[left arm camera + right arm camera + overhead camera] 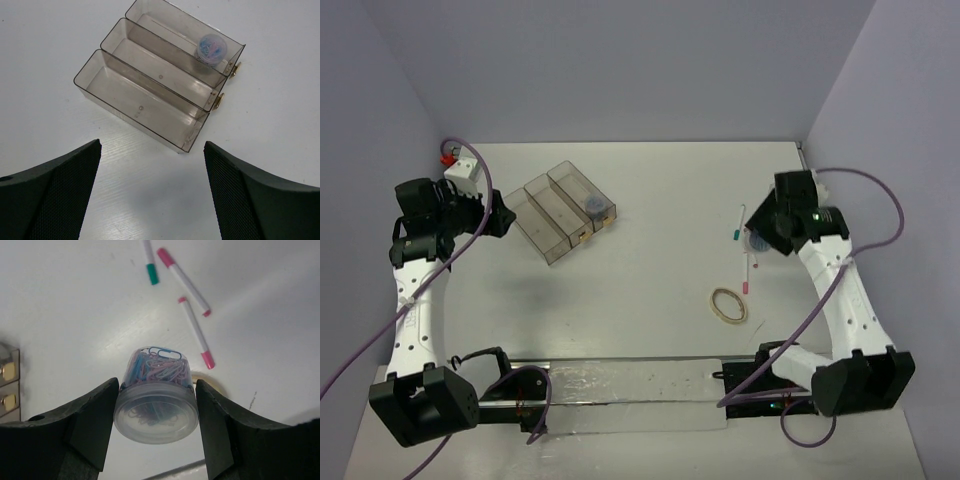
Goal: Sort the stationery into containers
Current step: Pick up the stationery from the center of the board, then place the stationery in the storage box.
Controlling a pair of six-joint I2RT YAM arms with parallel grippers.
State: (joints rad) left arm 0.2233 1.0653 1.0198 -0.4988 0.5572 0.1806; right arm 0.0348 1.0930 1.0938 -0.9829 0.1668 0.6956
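The three joined clear bins [563, 211] stand at the back left; the far bin holds a bluish round tub of paper clips [593, 207], also seen in the left wrist view [212, 47]. My right gripper [757, 238] is shut on a second clear round tub of coloured paper clips [156, 390] and holds it above the pens. A green-tipped pen [738, 225] and two red-tipped pens [749, 270] lie below it. The tan loop [728, 304] lies nearer the front. A small clear ring [778, 190] lies at the back right. My left gripper [151, 145] is open and empty beside the bins [145, 102].
A white block with a red piece [460, 165] sits on my left arm's wrist. A shiny strip [620, 385] runs along the near edge between the arm bases. Grey walls close in the table on three sides.
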